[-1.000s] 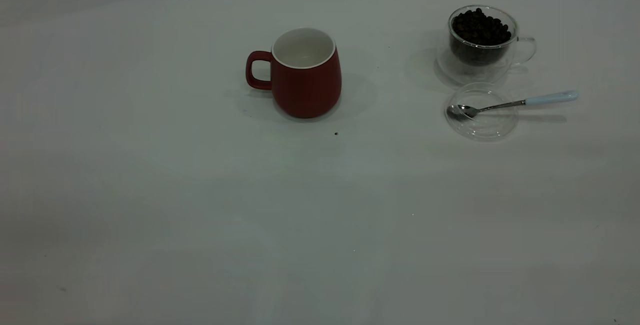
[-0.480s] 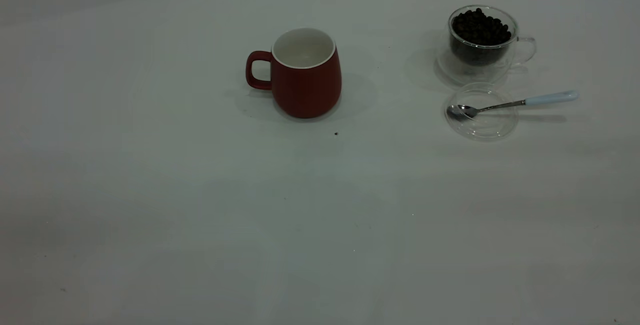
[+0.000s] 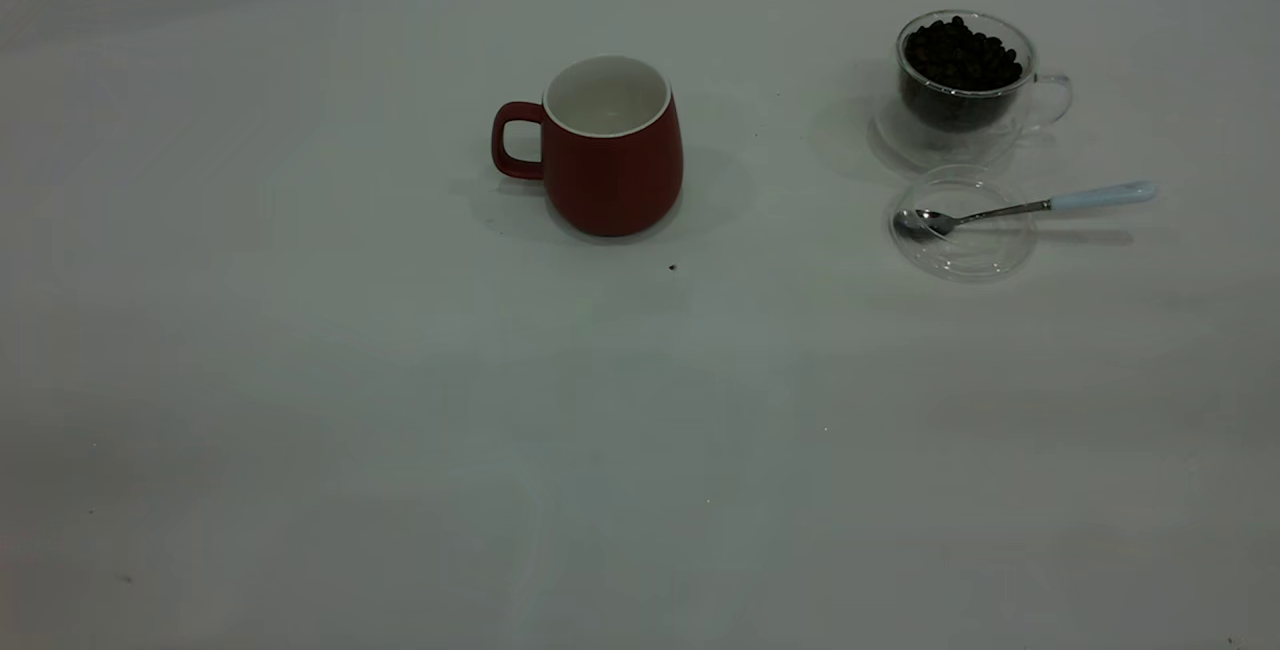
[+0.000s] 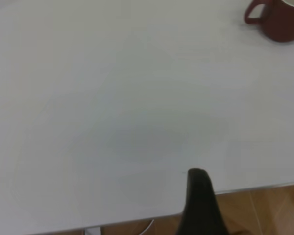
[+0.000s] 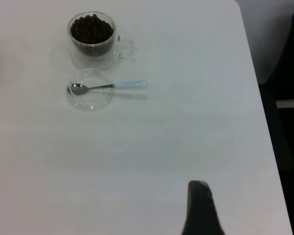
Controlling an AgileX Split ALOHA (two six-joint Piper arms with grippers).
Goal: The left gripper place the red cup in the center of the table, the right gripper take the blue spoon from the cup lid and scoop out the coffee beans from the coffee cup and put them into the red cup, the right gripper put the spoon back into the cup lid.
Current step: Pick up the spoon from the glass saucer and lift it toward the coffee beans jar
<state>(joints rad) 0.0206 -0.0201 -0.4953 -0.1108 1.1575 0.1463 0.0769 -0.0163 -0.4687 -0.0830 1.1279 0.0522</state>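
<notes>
The red cup [image 3: 610,145] stands upright near the table's back edge, handle to the left, its white inside bare; it also shows far off in the left wrist view [image 4: 279,19]. At the back right stands the glass coffee cup [image 3: 962,80] [image 5: 92,36], full of coffee beans [image 3: 960,50]. Just in front of it lies the clear cup lid [image 3: 963,227] [image 5: 90,95]. The blue spoon [image 3: 1030,205] [image 5: 110,86] has its bowl in the lid and its handle pointing right. My left gripper [image 4: 198,196] hangs over the table's near edge, far from the cup. My right gripper [image 5: 200,205] is well short of the spoon.
A dark speck [image 3: 672,267] lies in front of the red cup. The white table [image 3: 400,410] ends at a near edge with wooden floor [image 4: 264,210] beyond it. Past the table's right edge there is dark furniture [image 5: 289,98].
</notes>
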